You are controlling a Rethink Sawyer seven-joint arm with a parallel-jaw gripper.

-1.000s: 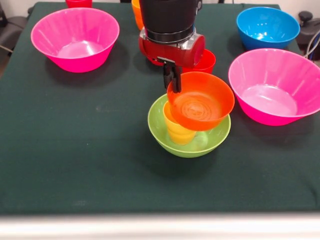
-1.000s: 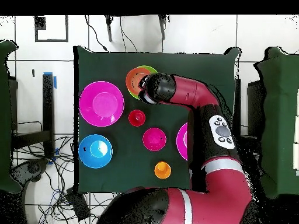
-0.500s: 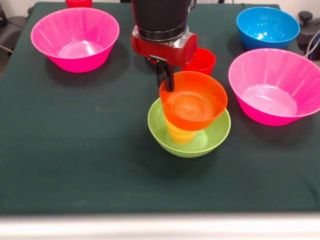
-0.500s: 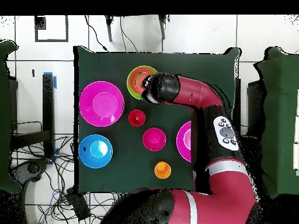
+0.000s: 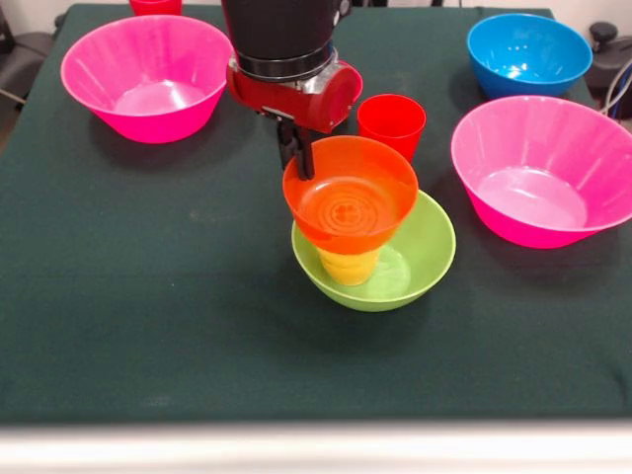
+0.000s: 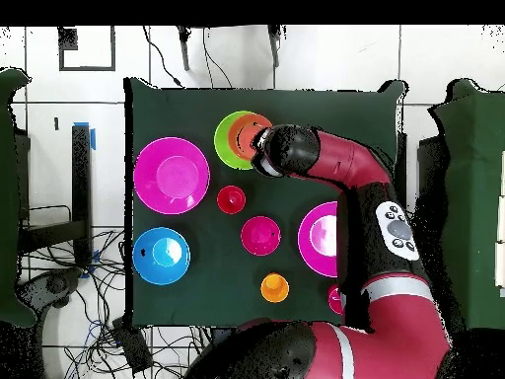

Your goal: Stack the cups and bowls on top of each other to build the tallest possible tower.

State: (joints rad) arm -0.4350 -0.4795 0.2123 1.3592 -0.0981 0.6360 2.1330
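- Dark green tabletop (image 5: 148, 296) carries our tower.
- We see the gripper (image 5: 296, 156) clamped on the orange bowl (image 5: 351, 197)'s far rim, above the yellow cup (image 5: 348, 267) in the lime-green bowl (image 5: 420, 262).

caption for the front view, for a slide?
Gripper pinches the orange bowl's rim, holding it over the yellow cup in the lime-green bowl.

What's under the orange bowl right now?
A yellow cup stands in the green bowl, right below the orange bowl, which the gripper pinches by its rim. The cup's top is covered, so contact cannot be judged.
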